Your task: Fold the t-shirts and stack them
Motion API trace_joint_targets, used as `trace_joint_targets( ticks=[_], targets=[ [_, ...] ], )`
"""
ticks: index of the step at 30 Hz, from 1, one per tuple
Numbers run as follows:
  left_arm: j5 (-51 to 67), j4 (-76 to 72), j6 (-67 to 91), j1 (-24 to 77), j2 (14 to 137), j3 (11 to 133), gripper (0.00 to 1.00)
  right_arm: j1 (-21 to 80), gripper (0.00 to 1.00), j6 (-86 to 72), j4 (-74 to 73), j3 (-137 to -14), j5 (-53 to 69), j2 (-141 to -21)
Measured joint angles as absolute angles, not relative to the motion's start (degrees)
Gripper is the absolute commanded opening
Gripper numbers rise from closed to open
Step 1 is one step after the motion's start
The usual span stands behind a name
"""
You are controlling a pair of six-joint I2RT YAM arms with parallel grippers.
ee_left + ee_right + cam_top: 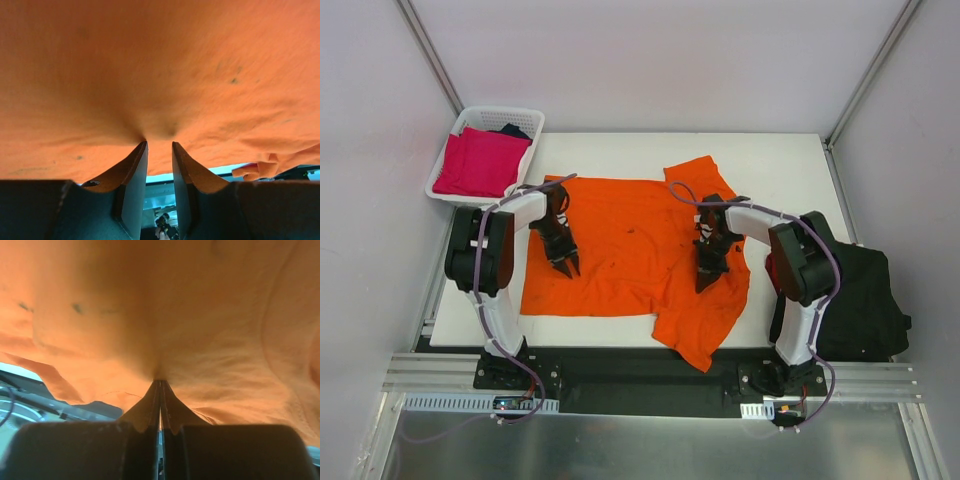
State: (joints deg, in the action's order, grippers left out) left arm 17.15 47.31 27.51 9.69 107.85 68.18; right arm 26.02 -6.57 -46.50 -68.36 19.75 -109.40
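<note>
Two YAM arms in white and black, with lilac cables

Each arm has a white lower link rising from a black base bolted to a black plate, and a bulky black joint housing at its elbow: left arm at 9 o'clock on the table, right arm at 3 o'clock. A thin lilac cable loops along both arms. The left gripper and right gripper are dark, with tapered black fingers whose inner faces are flat and whose tips are pointed.

Lab test cell, plain white enclosure walls, aluminium rail frame, white table
</note>
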Motion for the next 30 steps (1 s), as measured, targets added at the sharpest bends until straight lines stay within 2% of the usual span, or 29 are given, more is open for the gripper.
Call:
trace_joint_targets(
  ticks=[17, 30],
  targets=[
    [15.53, 49.17, 25.93, 6.61, 112.27, 75.42, 0.26, 18.87, 0.01, -4.93, -48.38, -68.75, 20.97, -110.19],
    [14.41, 50.39, 25.1, 3.16, 114.04, 76.71, 0.27, 17.21, 0.01, -1.87, -53.87, -62.08, 15.31, -103.22]
  ],
)
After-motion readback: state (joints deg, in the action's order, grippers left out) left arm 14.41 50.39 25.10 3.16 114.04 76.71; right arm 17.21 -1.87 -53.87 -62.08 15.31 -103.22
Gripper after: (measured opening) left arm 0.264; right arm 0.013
